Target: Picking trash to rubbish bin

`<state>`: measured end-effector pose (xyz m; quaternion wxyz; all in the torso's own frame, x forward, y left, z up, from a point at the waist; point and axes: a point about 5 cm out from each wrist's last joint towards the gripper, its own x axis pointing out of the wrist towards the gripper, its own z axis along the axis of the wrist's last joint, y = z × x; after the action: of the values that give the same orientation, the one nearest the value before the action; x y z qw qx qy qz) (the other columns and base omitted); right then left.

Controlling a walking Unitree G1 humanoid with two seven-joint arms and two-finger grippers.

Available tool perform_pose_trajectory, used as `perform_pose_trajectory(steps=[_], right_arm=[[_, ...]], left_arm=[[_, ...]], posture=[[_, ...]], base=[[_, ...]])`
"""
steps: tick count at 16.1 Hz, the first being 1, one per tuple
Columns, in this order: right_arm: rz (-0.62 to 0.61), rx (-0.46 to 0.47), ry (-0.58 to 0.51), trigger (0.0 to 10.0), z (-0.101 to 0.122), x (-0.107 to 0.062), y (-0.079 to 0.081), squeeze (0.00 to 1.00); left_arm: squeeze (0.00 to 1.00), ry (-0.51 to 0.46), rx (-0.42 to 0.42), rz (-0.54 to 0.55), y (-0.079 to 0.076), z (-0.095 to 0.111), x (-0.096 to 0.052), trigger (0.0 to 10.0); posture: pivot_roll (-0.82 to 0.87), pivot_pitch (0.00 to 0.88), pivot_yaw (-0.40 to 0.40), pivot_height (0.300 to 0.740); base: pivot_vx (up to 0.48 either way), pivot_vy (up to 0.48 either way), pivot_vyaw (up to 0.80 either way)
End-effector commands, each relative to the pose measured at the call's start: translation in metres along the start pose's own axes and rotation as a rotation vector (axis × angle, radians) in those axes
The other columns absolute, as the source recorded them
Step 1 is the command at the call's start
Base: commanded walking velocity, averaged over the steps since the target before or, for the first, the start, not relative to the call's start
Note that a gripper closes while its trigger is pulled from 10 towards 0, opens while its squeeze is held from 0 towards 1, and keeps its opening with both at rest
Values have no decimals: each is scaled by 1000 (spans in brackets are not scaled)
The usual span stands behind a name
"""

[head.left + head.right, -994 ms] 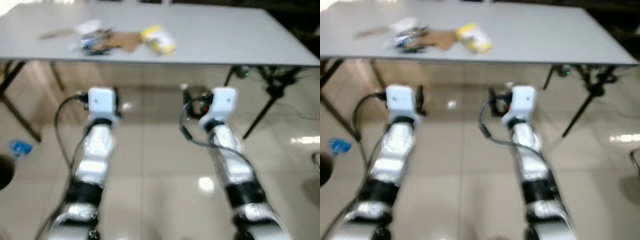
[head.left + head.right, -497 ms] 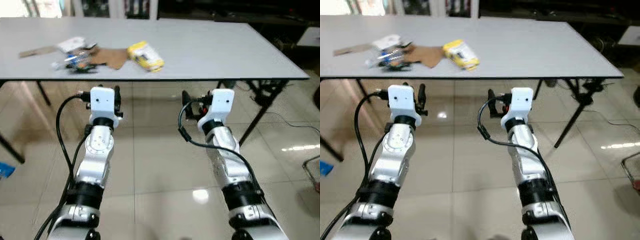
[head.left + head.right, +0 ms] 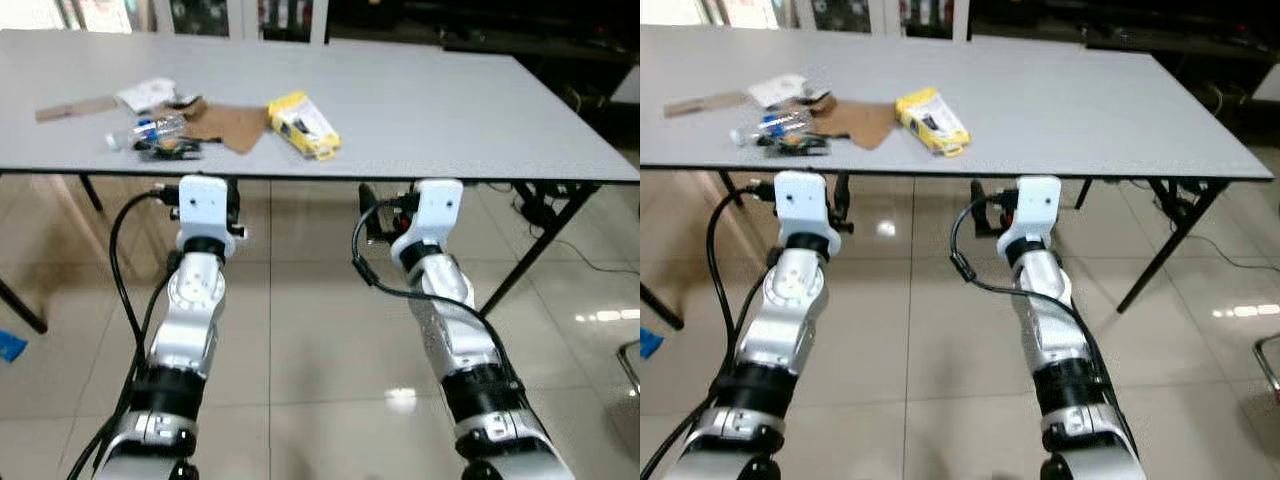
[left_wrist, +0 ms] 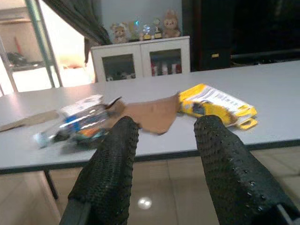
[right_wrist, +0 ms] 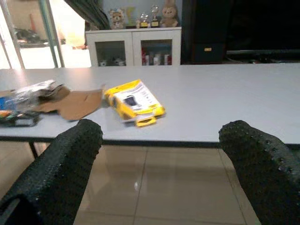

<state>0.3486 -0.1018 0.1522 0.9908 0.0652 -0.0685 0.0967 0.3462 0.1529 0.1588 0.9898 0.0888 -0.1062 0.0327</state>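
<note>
Trash point(image 3: 190, 122) lies on table point(image 3: 450, 110) (beyond both open tools).

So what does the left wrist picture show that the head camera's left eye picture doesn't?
The left wrist view takes in a white cabinet with soft toys on top, behind the table. The left eye view takes in both silver arms, the tiled floor and the right gripper. Both share the grey table, the yellow packet, the brown cardboard and the left gripper, open.

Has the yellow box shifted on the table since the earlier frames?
No. The yellow box keeps its place beside the brown cardboard; only the camera moved.
</note>
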Motion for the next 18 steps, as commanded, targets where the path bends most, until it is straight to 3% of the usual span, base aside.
perform_pose_trajectory(steps=[1, 8, 9, 18], right_arm=[[-32, -8, -13, 10000, 3, -1, -13, 0], [-44, -14, -12, 10000, 4, 1, -16, 0], [-45, -14, -12, 10000, 4, 1, -16, 0], [-44, -12, -7, 10000, 3, 1, -16, 0]], left_arm=[[0, -8, -11, -28, -11, 4, 1, 10000], [0, -6, -17, -21, -9, 5, 5, 10000], [1000, -8, -28, -30, -10, 6, 5, 10000], [1000, 1, -21, -35, -11, 5, 5, 10000]], posture=[[-4, 54, -65, 740], [-4, 68, -65, 740], [-2, 70, -65, 740], [-2, 76, -63, 740]], base=[[454, 0, 0], [455, 0, 0], [480, 0, 0], [480, 0, 0]])
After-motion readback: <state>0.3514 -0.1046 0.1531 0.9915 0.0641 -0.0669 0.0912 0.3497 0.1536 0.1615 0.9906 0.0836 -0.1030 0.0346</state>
